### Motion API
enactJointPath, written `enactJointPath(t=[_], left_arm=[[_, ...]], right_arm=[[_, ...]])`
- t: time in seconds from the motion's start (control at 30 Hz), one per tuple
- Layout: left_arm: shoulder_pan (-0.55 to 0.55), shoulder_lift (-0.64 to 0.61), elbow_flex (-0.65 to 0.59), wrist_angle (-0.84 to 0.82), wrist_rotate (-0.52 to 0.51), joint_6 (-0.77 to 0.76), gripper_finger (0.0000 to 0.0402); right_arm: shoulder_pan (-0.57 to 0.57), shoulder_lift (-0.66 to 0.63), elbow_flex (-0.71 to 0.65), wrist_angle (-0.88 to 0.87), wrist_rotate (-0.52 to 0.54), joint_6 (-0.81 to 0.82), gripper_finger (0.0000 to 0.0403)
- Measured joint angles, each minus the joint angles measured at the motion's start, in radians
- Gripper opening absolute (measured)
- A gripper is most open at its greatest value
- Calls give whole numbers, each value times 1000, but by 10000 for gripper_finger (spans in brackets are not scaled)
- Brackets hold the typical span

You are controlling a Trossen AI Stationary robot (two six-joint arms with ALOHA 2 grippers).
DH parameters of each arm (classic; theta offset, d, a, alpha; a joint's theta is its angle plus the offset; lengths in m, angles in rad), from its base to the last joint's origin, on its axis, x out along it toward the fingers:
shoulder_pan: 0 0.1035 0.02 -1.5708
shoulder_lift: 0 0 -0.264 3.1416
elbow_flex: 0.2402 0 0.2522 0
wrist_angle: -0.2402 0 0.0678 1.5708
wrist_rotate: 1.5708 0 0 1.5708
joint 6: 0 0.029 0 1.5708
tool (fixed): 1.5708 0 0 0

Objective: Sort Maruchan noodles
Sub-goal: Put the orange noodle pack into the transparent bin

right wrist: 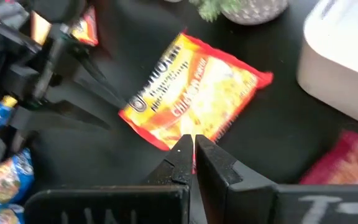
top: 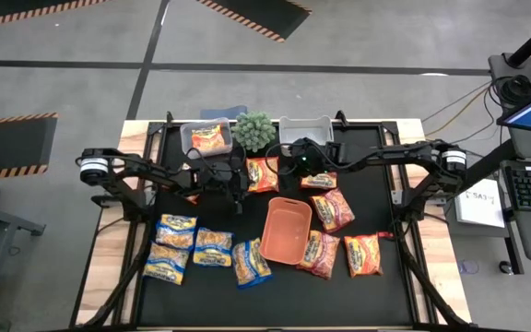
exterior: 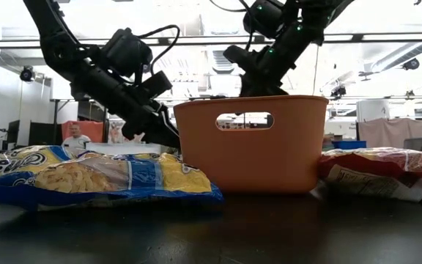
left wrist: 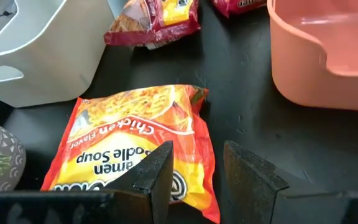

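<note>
One orange packet is lying in the left bin, about a dozen are waiting on the table, while the left gripper, fingers spread, is hovering over another orange packet and the right gripper is pressed together.

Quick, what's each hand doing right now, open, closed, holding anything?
Left hand: open, empty, over the orange chicken noodle packet.
Right hand: closed, empty, above the same packet.

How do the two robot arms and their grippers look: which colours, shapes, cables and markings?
Both arms are black jointed links with loose black cables; a silver-white cylinder sits at each outer joint. A green light glows on the right arm. The left gripper and the right gripper each have two dark, flat, wedge-shaped fingers.
</note>
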Motion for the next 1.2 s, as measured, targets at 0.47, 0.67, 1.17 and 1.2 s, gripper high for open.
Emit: enactJointPath(t=[0.47, 0.67, 1.17, 1.2], left_arm=[[0, 1, 0, -19, -5, 2, 125], [0, 1, 0, -19, -5, 2, 125], [0, 2, -3, -19, -5, -2, 125], [0, 2, -3, -19, -5, -2, 125]], right_arm=[[0, 12, 18, -17, 0, 43, 52], [0, 81, 23, 0, 0, 64, 136], [-8, 137, 64, 37, 0, 64, 212], [-8, 137, 64, 37, 0, 64, 212]])
